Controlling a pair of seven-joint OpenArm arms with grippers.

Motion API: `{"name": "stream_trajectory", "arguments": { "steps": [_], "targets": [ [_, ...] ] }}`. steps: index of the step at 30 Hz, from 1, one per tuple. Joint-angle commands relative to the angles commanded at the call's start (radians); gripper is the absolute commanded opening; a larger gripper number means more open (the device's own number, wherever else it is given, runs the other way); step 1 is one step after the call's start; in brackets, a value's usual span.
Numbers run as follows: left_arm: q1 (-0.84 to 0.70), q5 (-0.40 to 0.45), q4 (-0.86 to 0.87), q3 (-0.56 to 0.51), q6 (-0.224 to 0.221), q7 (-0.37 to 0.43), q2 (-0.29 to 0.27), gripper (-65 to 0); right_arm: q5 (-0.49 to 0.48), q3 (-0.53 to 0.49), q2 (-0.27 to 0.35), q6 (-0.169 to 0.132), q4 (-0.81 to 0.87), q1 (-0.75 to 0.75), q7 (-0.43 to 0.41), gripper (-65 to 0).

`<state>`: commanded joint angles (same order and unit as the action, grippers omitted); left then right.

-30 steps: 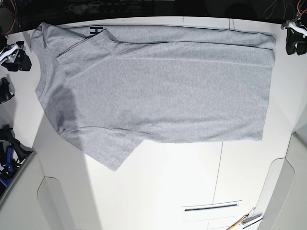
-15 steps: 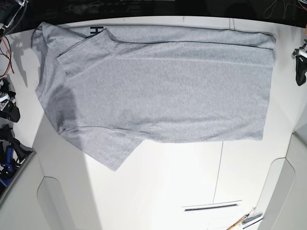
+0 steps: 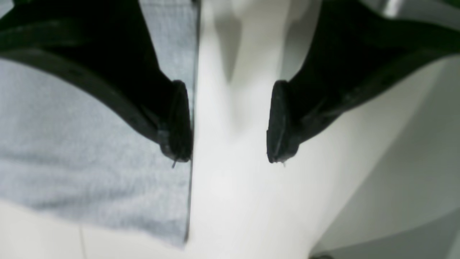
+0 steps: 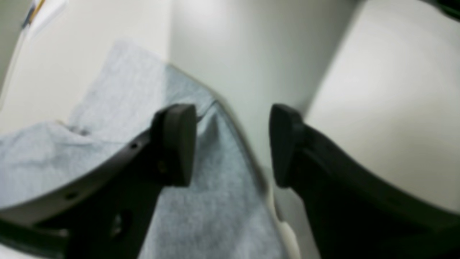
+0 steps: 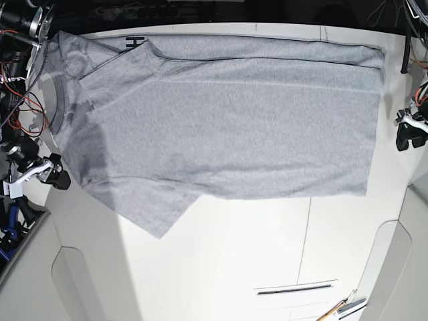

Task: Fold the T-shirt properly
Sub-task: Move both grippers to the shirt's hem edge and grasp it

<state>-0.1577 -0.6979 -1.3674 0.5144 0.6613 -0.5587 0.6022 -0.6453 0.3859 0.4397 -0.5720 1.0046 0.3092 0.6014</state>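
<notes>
The T-shirt (image 5: 221, 120) is spread flat on the white table (image 5: 254, 247), plain grey side up, with its neck end toward the left of the base view and its hem toward the right. A far strip is folded over along the back edge, where a bit of black lettering (image 5: 134, 42) is exposed.

The left gripper (image 3: 228, 122) is held wide apart just off the hem edge. One black pad (image 3: 178, 120) is seen above the grey cloth, the other above bare table; nothing is gripped between them.

The right gripper (image 4: 233, 144) is likewise spread wide, empty. One pad (image 4: 176, 142) is seen over the fabric near the sleeve, the other over the table. Whether any pad touches the cloth cannot be told.
</notes>
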Motion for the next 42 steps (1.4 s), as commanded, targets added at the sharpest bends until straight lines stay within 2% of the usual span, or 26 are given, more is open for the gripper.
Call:
{"name": "stream_trajectory", "arguments": {
  "steps": [8,13,17,20,25,31,40,41,42],
  "targets": [
    [0.252,-0.002,0.305,-0.160,0.010,0.002,0.002,-28.0,0.080,-0.028,0.000,0.000,-0.017,0.001,-0.034,-32.6],
    [0.348,-0.047,0.404,-0.240,0.024,0.001,0.002,-28.1,0.092,-0.027,0.000,0.000,-0.105,0.001,-0.099,-32.6],
    [0.385,-0.047,0.435,-0.270,0.027,-0.003,-0.010,-28.1,0.092,-0.027,0.000,0.000,-0.184,0.001,-0.156,-19.3],
    [0.385,-0.046,0.436,-0.273,0.028,-0.006,-0.035,-28.1,0.092,-0.027,-0.001,-0.001,-0.221,0.001,-0.183,-19.3],
    [0.388,-0.037,0.436,-0.273,0.027,-0.006,-0.079,-28.1,0.092,-0.027,-0.014,-0.012,-0.254,0.000,-0.179,-19.4],
    [0.388,-0.037,0.436,-0.273,0.027,-0.006,-0.106,-28.1,0.088,-0.028,-0.053,-0.027,-0.261,0.001,-0.163,-19.4],
    [0.388,-0.038,0.436,-0.273,0.027,-0.006,-0.112,-28.1,0.084,-0.028,-0.111,-0.039,-0.243,0.001,-0.086,-19.6],
    [0.388,-0.038,0.436,-0.273,0.027,-0.006,-0.112,-28.7,0.085,-0.028,-0.113,-0.043,-0.230,0.001,-0.075,-19.6],
    [0.388,-0.038,0.436,-0.273,0.027,-0.006,-0.112,-33.2,0.085,-0.028,-0.113,-0.043,-0.215,0.001,-0.064,-19.7]
  ]
}}
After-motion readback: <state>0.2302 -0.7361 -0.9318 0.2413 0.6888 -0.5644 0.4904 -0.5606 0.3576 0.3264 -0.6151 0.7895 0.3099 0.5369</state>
